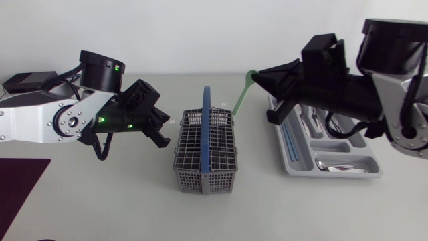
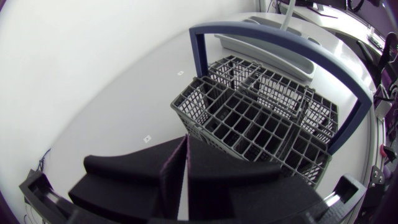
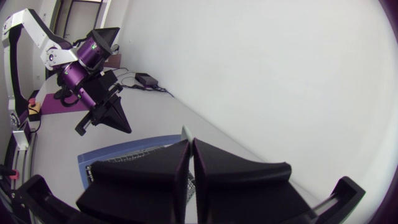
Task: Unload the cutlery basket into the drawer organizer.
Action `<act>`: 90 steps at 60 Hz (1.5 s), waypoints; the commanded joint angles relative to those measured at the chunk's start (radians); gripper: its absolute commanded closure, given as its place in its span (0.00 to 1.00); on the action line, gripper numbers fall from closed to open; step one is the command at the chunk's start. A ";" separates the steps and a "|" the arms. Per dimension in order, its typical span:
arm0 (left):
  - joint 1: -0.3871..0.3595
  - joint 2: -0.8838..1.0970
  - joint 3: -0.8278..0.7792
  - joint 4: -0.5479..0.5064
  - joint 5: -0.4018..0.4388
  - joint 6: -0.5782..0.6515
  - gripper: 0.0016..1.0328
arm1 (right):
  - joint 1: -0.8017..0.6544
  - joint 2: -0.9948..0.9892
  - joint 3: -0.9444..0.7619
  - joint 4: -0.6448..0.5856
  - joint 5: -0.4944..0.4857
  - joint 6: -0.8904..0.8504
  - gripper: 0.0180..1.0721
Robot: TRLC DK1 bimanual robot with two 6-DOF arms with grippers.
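The grey wire cutlery basket [image 1: 204,152] with its blue handle [image 1: 206,120] stands mid-table; its compartments look empty [image 2: 261,124]. To its right lies the grey drawer organizer [image 1: 294,163], holding several metal pieces. My right gripper [image 1: 255,76] hangs above the organizer's far left corner, shut on a pale green utensil [image 1: 242,95] that points down toward the table. In the right wrist view the utensil's tip [image 3: 185,132] pokes out past the closed gripper [image 3: 189,144]. My left gripper [image 1: 159,131] hovers just left of the basket, shut and empty [image 2: 186,142].
A dark maroon mat [image 1: 20,184] lies at the table's front left. A black box [image 1: 27,82] with cables sits at the back left. Spoons [image 1: 341,165] and blue sticks [image 1: 291,142] fill organizer slots.
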 commanded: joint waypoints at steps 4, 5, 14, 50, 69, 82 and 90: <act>0.004 -0.028 -0.032 0.004 -0.001 -0.002 0.84 | -0.109 -0.089 -0.026 -0.105 -0.072 -0.049 0.95; 0.004 -0.030 -0.032 0.004 -0.001 -0.002 0.84 | -0.118 -0.095 -0.027 -0.117 -0.080 -0.055 0.95; -0.001 -0.041 -0.041 0.004 -0.001 -0.002 0.84 | -0.242 -0.175 -0.060 -0.248 -0.140 -0.176 0.95; -0.004 -0.087 -0.076 -0.004 0.004 0.004 0.84 | -0.659 -0.204 -0.067 -0.650 -0.233 -0.718 0.95; 0.002 -0.073 -0.078 0.016 0.018 0.009 0.84 | -0.802 -0.134 -0.084 -0.653 -0.164 -0.886 0.95; 0.002 -0.068 -0.075 0.017 0.021 0.012 0.84 | -0.840 -0.097 -0.121 -0.591 -0.083 -0.952 0.95; 0.007 -0.067 -0.078 0.017 0.021 0.018 0.84 | -0.853 -0.060 -0.130 -0.558 -0.025 -0.995 0.95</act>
